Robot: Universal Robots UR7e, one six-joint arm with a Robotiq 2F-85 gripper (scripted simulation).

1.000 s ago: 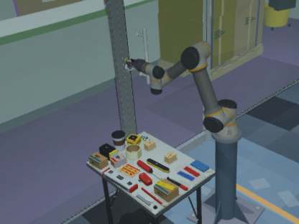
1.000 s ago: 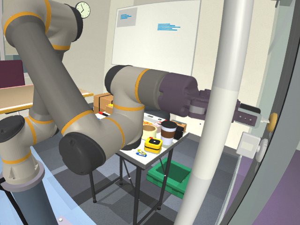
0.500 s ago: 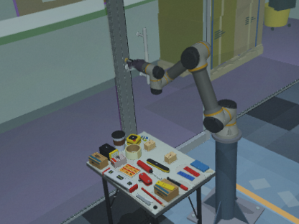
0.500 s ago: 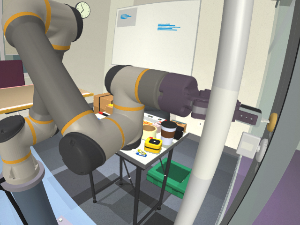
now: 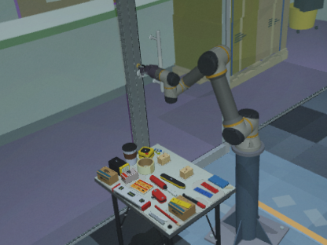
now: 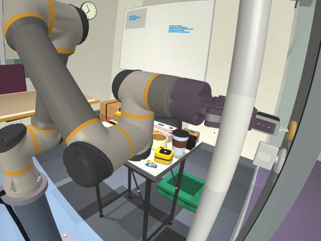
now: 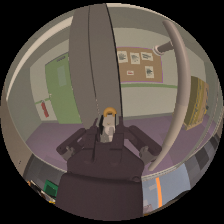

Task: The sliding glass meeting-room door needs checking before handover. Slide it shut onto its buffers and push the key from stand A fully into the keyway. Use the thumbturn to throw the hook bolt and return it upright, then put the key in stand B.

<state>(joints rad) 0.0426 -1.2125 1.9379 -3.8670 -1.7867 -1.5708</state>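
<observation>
The key [image 7: 109,121] sits in the keyway on the door's grey lock stile [image 5: 133,74], just above the white thumbturn [image 6: 278,160]. The keyway has an orange collar [image 6: 292,130] against the stile, and the key has a pale bow. It is gripped by my gripper [image 6: 277,125], which reaches level from the arm's side. The thumbturn sits on a white lock case [image 6: 265,156]. The door's long vertical pull handle [image 6: 233,109] stands close beside my wrist. The key's blade is partly hidden.
Behind the glass lie a purple-floored corridor, a green door [image 7: 61,89] and a cork notice board [image 7: 138,65]. A cluttered work table [image 5: 165,182] stands below the arm, with two small wooden stands [image 5: 163,158] [image 5: 186,172]. A green bin [image 6: 184,187] sits on the floor.
</observation>
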